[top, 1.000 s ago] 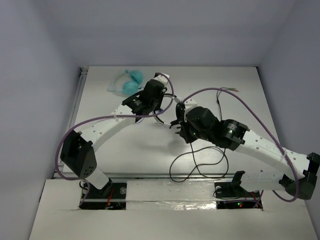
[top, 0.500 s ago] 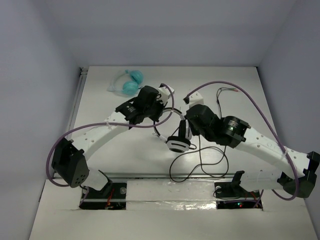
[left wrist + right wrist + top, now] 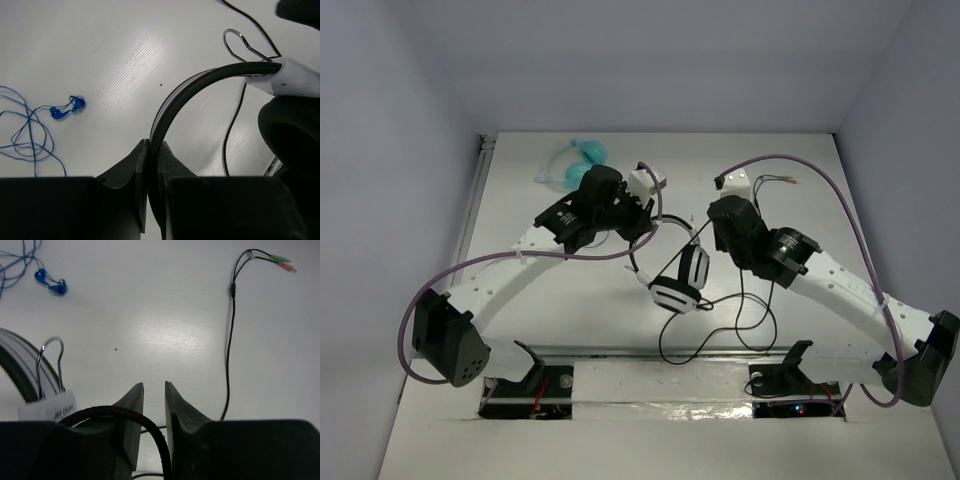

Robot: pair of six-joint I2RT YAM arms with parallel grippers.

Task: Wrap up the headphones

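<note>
Presently, the left gripper (image 3: 152, 150) is clamped on the black headband (image 3: 200, 80) of the black-and-white over-ear headphones (image 3: 672, 285), which sit at the middle of the white counter (image 3: 590, 320), toward its near edge. The right gripper (image 3: 154, 387) stands nearly closed; any grip on the long thin black cable (image 3: 230, 340) cannot be confirmed. Recommended: steady the band and wind the cable in tight, even turns

Black-and-white over-ear headphones (image 3: 680, 283), mid-table

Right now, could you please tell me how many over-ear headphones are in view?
2. A black-and-white pair mid-table, its headband in the left gripper; a teal pair at the far left, partly behind the left arm. More could hide under the arms.
</note>
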